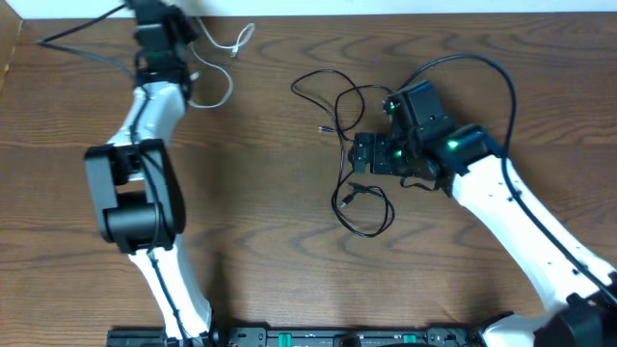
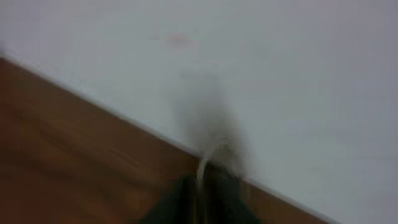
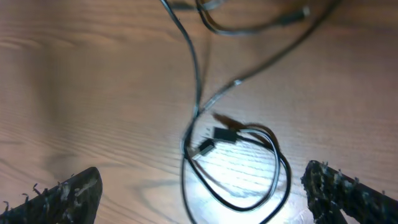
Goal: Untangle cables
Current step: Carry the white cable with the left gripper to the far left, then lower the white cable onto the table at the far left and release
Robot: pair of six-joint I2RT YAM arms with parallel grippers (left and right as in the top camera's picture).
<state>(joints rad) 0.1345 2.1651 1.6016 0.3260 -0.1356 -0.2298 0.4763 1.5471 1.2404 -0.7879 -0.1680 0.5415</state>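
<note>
Around your left jaws, at 11 o'clock on the brown wood-grain surface [image 1: 270, 260], room is tight. They sit against the far edge with the white wall [image 2: 280, 62] just behind, and a thick black arm wire [image 1: 77, 37] trails toward 9 o'clock. The short white cord [image 1: 241, 37] with its small plug end lies just to their 3 o'clock side and curls back toward 5 o'clock beside the white left arm [image 1: 159, 111]. The left wrist view is blurred: the cord shows as a pale strand running down to dark fingers [image 2: 230, 202], and you cannot tell whether those jaws are parted or pinching it.

The two thin black cords [image 1: 339, 96] lie crossed over each other just past centre toward 3 o'clock. Your right jaws hang over them, spread wide and holding nothing. Their black fingers [image 3: 62, 199] stand at the bottom corners of the wrist view, with a loop and two small plugs [image 3: 221, 134] on the surface between. Overhead, the right arm's black wrist [image 1: 419, 120] covers part of the tangle, so the crossings under it are hidden. The wrist view cuts off the upper strands.

Open surface lies at 7 to 9 o'clock of the black cords, between the arms, and toward 6 o'clock as far as the black rail [image 1: 318, 337] at the near edge.
</note>
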